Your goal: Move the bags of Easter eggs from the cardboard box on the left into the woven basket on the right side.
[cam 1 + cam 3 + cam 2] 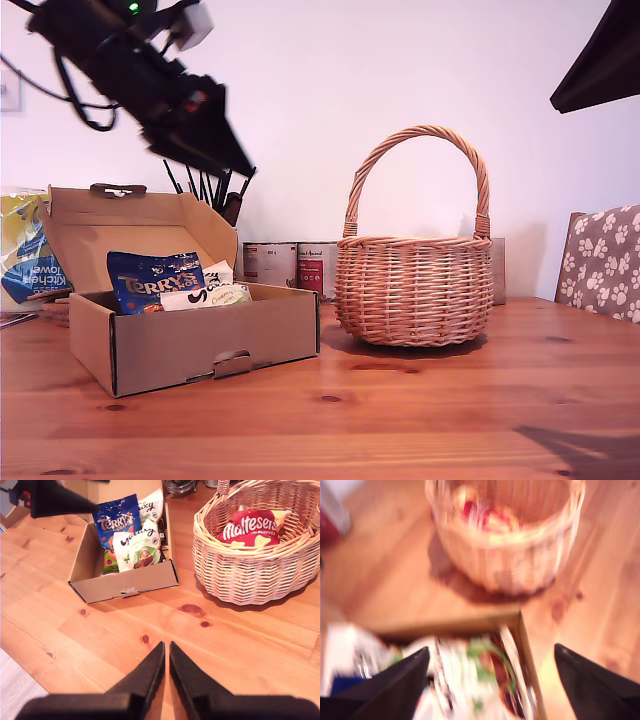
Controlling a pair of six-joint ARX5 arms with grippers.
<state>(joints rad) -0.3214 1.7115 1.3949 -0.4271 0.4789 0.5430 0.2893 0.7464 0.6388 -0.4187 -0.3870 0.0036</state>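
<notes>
The open cardboard box stands at the exterior view's left and holds a dark blue Terry's bag and a white Galaxy bag. The second wrist view shows the box, the Terry's bag and two white bags. My first gripper hangs open above the box, its picture blurred; it also shows as a dark gripper in the exterior view. The woven basket holds a red Maltesers bag. My second gripper is shut, empty, high over bare table.
Behind the box lie a yellow-and-blue kitchen towel pack and printed tins. A paw-print chair back stands at the exterior view's right edge. A dark arm part fills that view's upper right corner.
</notes>
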